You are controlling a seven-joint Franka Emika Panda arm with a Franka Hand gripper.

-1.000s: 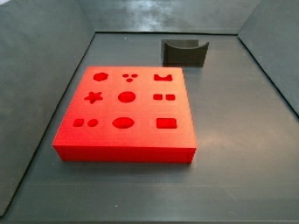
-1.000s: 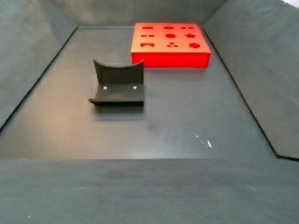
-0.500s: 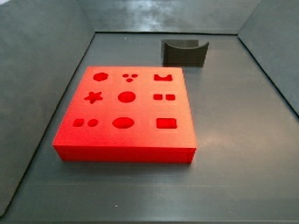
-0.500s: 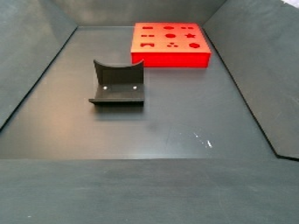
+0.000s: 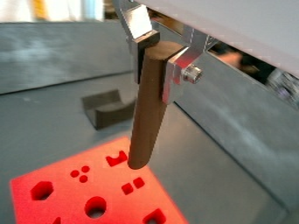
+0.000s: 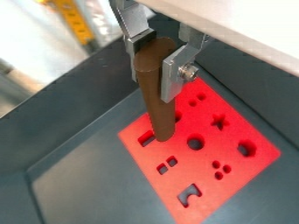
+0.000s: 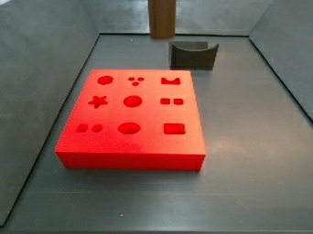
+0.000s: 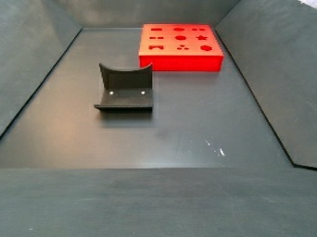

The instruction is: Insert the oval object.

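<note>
now carrying the peg toward the block, high above the floor

best to keep the oval object (image 5: pixel 149 105) upright and settle its lower end squarely over the oval hole before descending; which hole in the red block (image 7: pixel 132 117) matches i cannot tell. the gripper (image 6: pixel 158 52) sits high over the block, its silver fingers (image 5: pixel 179 74) closed narrowly on the peg's upper part, with the peg hanging straight down and touching nothing else. in a side view only the peg's lower end (image 7: pixel 162 18) shows at the top edge, near the small dark grey block (image 7: pixel 195 54)
</note>
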